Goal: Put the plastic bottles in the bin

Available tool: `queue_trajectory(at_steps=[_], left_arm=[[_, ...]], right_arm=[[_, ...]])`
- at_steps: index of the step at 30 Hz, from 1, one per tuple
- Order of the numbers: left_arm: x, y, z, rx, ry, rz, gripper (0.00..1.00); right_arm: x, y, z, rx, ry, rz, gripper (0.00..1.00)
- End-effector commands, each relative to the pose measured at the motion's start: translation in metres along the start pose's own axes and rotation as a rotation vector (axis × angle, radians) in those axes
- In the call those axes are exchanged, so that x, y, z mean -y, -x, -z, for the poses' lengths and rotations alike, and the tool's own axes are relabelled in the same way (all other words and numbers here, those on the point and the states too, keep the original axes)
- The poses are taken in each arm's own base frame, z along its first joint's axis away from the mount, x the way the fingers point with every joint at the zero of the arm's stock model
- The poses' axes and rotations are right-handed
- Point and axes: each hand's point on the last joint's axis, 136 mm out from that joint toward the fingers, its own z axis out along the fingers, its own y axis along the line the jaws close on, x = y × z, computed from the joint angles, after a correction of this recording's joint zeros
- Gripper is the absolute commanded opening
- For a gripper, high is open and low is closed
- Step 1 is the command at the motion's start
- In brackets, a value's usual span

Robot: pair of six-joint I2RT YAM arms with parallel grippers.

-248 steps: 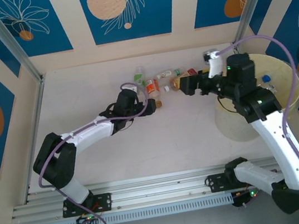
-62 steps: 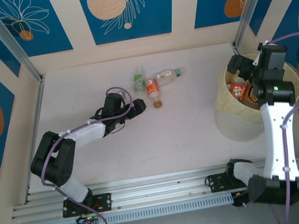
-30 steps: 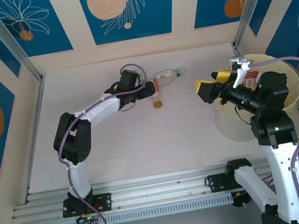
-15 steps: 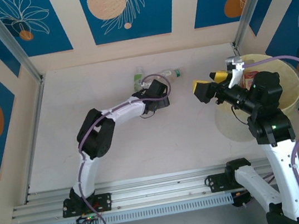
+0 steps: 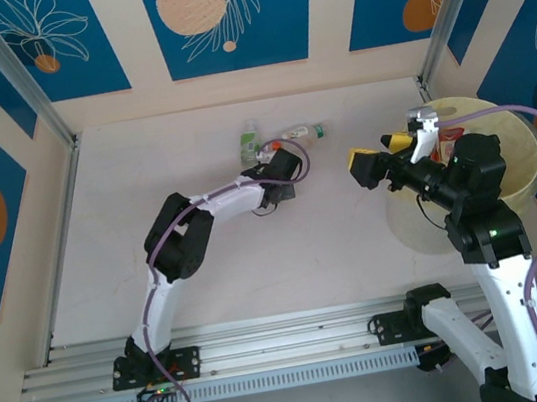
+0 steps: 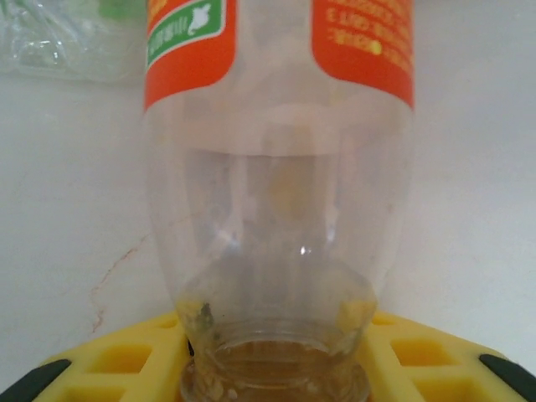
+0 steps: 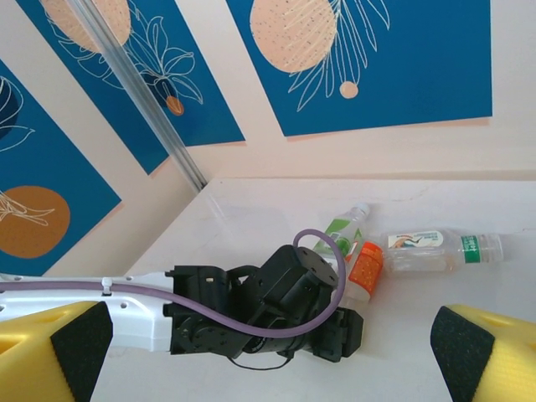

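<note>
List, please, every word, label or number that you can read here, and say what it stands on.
No text is readable.
Orange-label bottle: yellow print and white signs on a green patch, blurred.
White-label bottle: print too small to read.
Green-label bottle: mark too small to read.

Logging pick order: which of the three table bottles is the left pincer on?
The orange-labelled bottle: the left pincer flanks its neck; the green-labelled bottle and white-labelled bottle lie free.
</note>
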Motion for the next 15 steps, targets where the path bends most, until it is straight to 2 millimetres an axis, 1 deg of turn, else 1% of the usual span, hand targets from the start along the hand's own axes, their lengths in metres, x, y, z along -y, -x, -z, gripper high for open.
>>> queue_trajectory(at_steps=[1,4,8,11,15], left_arm=[[0.014,0.01,0.029,0.042,-0.095,-0.032,0.33],[0.016,0.01,0.047,0.069,-0.169,-0.034,0.2],[0.023,0.007,0.074,0.109,-0.305,-0.037,0.13],[0.029,0.002,0.094,0.14,-0.414,-0.072,0.0],[0.029,-0.002,0.114,0.188,-0.498,-0.116,0.0]], right_arm=[[0.004,-0.001,-0.002,0.001,-0.018,0.019,0.99],[0.008,-0.002,-0.004,0.0,-0.034,0.011,0.99],[0.015,-0.004,-0.007,-0.003,-0.061,-0.011,1.0],[0.019,-0.006,-0.011,-0.005,-0.076,-0.048,1.0],[0.024,-0.011,-0.019,-0.024,-0.083,-0.116,1.0]])
